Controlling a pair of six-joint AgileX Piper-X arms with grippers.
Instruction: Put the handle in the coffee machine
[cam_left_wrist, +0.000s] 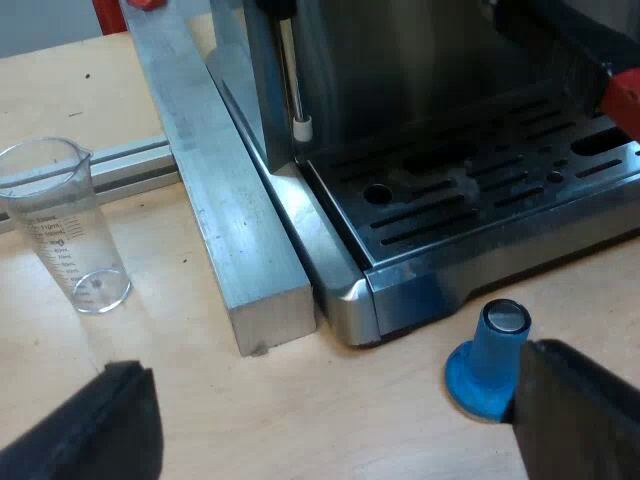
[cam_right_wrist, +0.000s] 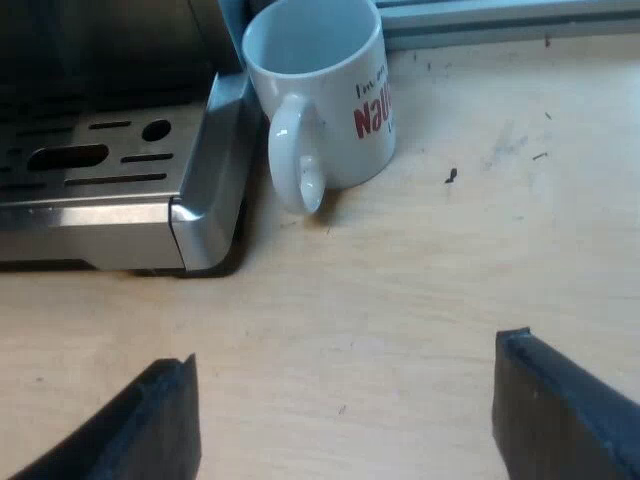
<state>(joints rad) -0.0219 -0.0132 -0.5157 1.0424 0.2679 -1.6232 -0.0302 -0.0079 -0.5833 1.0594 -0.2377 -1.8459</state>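
Observation:
The espresso machine's slotted drip tray (cam_left_wrist: 480, 190) fills the area ahead of my left gripper (cam_left_wrist: 330, 440), which is open and holds nothing. A dark handle ending in red (cam_left_wrist: 622, 100) juts out above the tray at the machine's front; where it joins the machine is hidden. A blue tamper (cam_left_wrist: 490, 360) stands on the wooden table close to one left finger (cam_left_wrist: 580, 410). My right gripper (cam_right_wrist: 345, 420) is open over bare wood, short of the tray's corner (cam_right_wrist: 205, 180) and a white mug (cam_right_wrist: 325, 90).
A clear measuring glass (cam_left_wrist: 60, 230) stands upright on the table beside an aluminium bar (cam_left_wrist: 230, 200) that runs along the machine's side. The steam wand (cam_left_wrist: 295, 80) hangs over the tray's edge. The mug stands beside the machine, with an aluminium rail (cam_right_wrist: 500, 15) behind it.

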